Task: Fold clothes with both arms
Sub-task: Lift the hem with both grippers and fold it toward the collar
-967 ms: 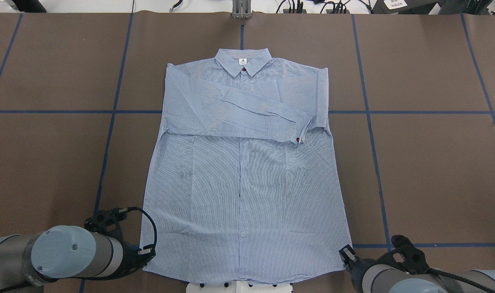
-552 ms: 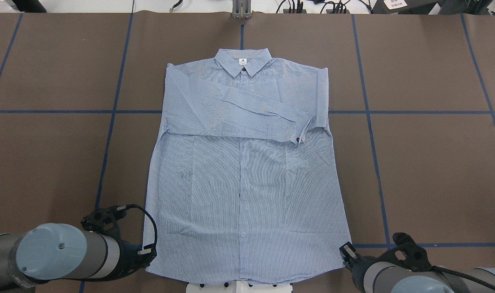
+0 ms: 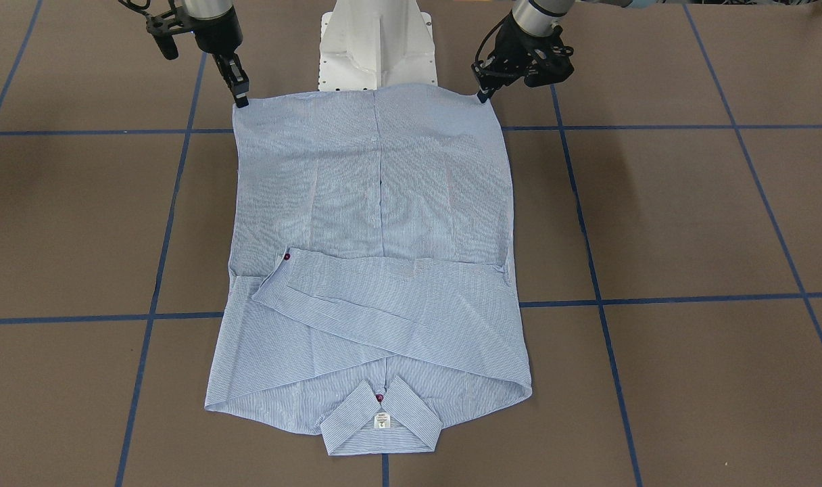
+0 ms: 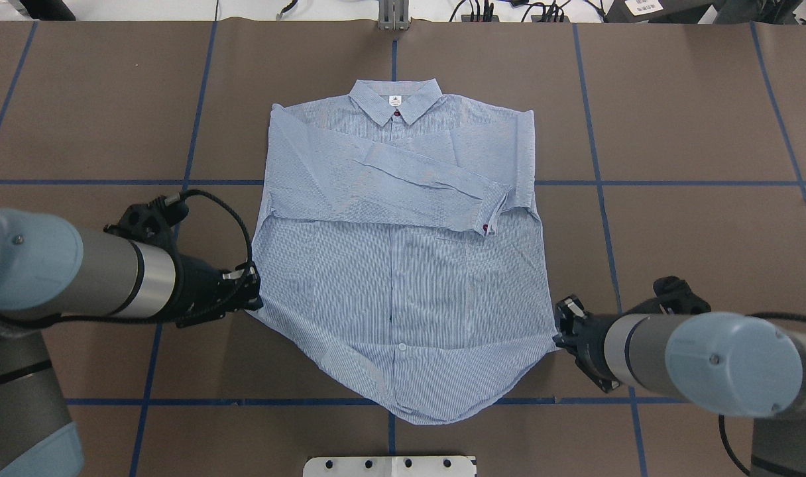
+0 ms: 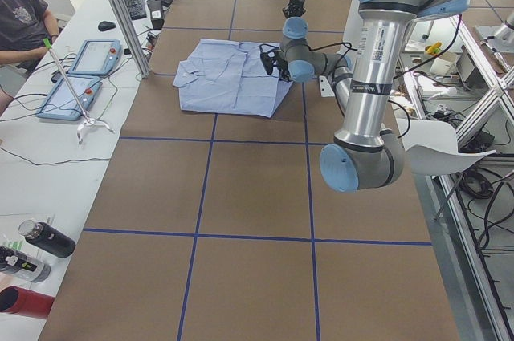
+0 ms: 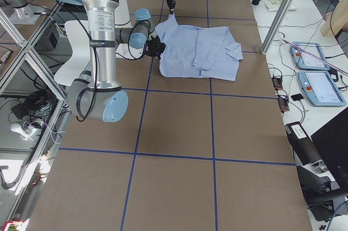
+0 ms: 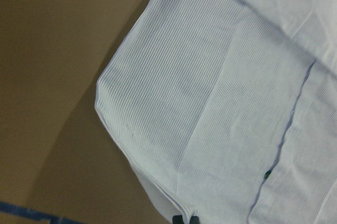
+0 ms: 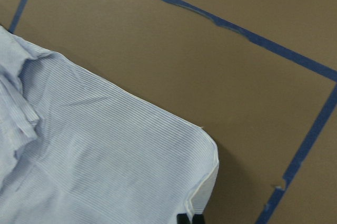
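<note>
1. Desk (image 4: 708, 99): one, brown, blue tape grid.
2. Shirt (image 4: 403, 278): one, mid-desk, collar (image 4: 395, 106) on the side far from the robot. Upper part lies flat. Hem (image 4: 423, 411) corners are raised and the middle sags between them. Judged light, soft and limp, with no stiffness. Thin cloth could slip from a pinch. Best hold is the two hem corners, carried level so the fold lands square.
3. Arms: two. Left arm (image 4: 78, 271) is at the shirt's left edge, right arm (image 4: 708, 358) at its right edge.
4. Sleeves (image 4: 409, 172): two, folded across the chest, overlapping.
5. Tools: two. Left tool (image 4: 250, 301) is clamped on the left hem corner, right tool (image 4: 562, 324) on the right hem corner. Wrist views show cloth running into closed tips.
6. Small bits: one white label (image 4: 395, 101), two red buttons (image 4: 486, 228) (collar, cuff), one pale button (image 4: 400, 346) low on the placket.
</note>
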You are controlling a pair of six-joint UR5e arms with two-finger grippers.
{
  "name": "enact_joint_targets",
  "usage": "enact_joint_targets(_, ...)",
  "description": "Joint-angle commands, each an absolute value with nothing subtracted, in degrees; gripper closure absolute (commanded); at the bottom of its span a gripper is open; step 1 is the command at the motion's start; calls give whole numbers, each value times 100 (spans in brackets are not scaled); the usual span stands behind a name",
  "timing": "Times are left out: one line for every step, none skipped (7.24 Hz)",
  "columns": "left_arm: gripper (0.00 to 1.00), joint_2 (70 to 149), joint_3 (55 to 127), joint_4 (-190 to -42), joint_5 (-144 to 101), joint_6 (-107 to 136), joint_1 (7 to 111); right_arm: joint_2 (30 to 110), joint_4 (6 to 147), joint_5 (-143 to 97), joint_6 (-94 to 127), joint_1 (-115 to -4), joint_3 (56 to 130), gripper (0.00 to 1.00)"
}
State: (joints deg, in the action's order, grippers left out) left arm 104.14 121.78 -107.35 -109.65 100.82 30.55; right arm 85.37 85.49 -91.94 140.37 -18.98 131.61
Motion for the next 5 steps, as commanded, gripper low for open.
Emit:
enact_joint_targets(100, 11186, 11237, -10749, -11320, 9731, 4013, 7416, 8560, -10095, 13589, -3325, 12180, 100)
enact_joint_targets(100, 11284, 10937, -10836, -11433, 9495, 4391, 6939, 8561, -10394, 13275, -3836, 11599, 100)
enact_joint_targets(100, 11346, 10742, -10959, -11565, 9492, 4603, 6717, 8543, -10511, 12845, -4180, 11210, 100)
enact_joint_targets(100, 11503, 10375, -11021, -11584, 9501, 4814, 6289, 8482, -10486, 12789, -4340, 10580, 100)
enact_joint_targets(100, 11888, 9762, -11135, -11584, 9510, 4886, 5954, 8473, -10477, 12736, -4507, 10069, 100)
